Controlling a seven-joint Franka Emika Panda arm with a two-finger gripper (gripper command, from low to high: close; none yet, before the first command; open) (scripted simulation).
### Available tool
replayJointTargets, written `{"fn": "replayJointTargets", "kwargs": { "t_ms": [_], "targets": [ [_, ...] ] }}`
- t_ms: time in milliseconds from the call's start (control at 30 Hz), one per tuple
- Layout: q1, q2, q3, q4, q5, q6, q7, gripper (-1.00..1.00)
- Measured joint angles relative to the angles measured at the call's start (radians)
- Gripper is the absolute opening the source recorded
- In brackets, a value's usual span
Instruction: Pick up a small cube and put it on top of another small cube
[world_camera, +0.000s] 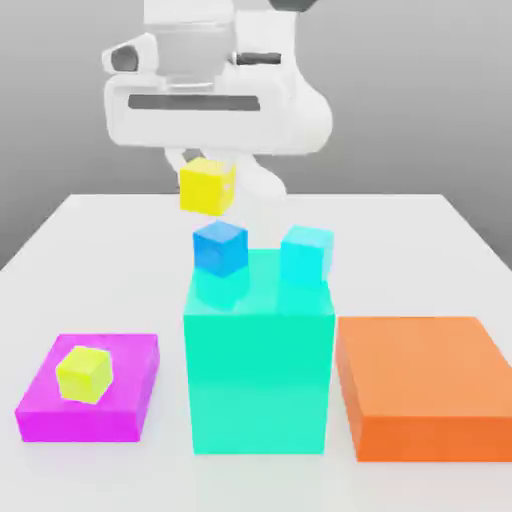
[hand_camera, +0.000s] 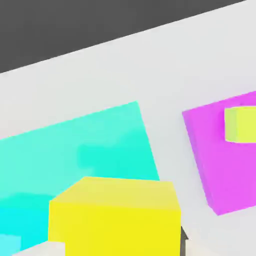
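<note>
A white tabletop (world_camera: 60, 240) stands before a plain grey wall (world_camera: 420, 90). The pincer (world_camera: 208, 172) is clenched on the small cube (world_camera: 207, 186), which hangs just under the white hand, lifted clear of the tabletop, above and behind the blue cube (world_camera: 220, 248) on the tall teal block (world_camera: 258, 370).

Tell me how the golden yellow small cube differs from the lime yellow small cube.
The golden yellow small cube is a warm pure yellow; the lime yellow small cube is greener. The golden one hangs in the air under the shut gripper, while the lime one rests on the flat magenta block. Both are small plain cubes of similar size.
</note>
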Motion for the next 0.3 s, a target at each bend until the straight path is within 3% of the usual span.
{"fn": "replayJointTargets", "kwargs": {
  "t_ms": [67, 167, 200, 300],
  "targets": [
    [-0.002, -0.042, 0.01, -0.042, -0.004, 0.0, 0.004, -1.0],
    [-0.006, -0.024, 0.016, -0.129, -0.003, 0.106, 0.003, -1.0],
    [-0.007, -0.016, 0.017, -0.154, -0.002, 0.138, 0.002, 1.0],
    [-0.007, -0.016, 0.017, -0.154, -0.001, 0.138, 0.002, 1.0]
  ]
}}
